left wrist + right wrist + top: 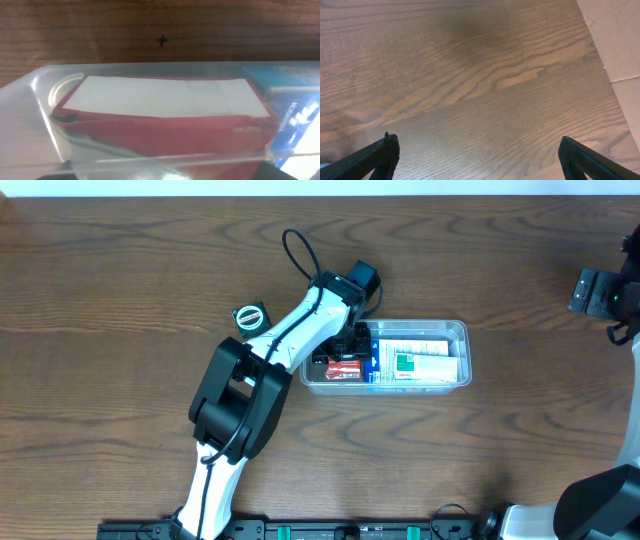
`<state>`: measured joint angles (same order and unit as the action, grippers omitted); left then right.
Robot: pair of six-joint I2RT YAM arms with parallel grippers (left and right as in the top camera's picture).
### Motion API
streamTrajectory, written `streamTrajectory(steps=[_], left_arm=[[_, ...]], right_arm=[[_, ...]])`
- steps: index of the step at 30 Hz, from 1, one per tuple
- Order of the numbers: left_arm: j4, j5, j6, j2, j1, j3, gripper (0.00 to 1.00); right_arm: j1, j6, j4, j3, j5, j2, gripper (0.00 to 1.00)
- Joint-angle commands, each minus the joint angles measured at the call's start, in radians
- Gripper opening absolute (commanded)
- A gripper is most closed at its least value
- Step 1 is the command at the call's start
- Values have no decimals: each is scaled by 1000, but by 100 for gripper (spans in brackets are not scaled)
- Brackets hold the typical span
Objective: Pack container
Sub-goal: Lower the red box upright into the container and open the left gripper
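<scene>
Possibly the left gripper (348, 350), jaws unreadable, drags the red packet (165, 125) beneath them out of the container (456, 330) if it rises unreleased, while the right gripper (477, 142) holds its jaws wide apart.

A dark wood-grain table (120, 270) lies under everything. A small square dark-green object (250, 316) with a round white label sits on it, near the left gripper (348, 348), off to its left and apart from it. It is too small to tell what it is. A small black cross (161, 40) marks the wood just ahead of that gripper. Ahead and to the right of the right gripper (477, 150), a pale cardboard-like sheet (615, 35) lies flat.
</scene>
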<state>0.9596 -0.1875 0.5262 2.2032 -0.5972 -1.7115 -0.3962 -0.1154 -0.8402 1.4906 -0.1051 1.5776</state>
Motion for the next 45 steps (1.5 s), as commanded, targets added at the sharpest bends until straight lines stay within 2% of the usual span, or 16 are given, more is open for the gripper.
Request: streamTrajectory(steps=[1, 7, 10, 45], left_arm=[[-2, -14, -39, 11, 2, 6, 71], [-1, -14, -39, 11, 2, 6, 72], [-1, -14, -39, 11, 2, 6, 81], [-1, -64, -85, -43, 14, -17, 81]], right_arm=[[-5, 14, 2, 2, 0, 6, 99], [-5, 14, 2, 2, 0, 6, 99], [-5, 14, 2, 3, 0, 6, 99], [-5, 14, 2, 2, 0, 6, 99]])
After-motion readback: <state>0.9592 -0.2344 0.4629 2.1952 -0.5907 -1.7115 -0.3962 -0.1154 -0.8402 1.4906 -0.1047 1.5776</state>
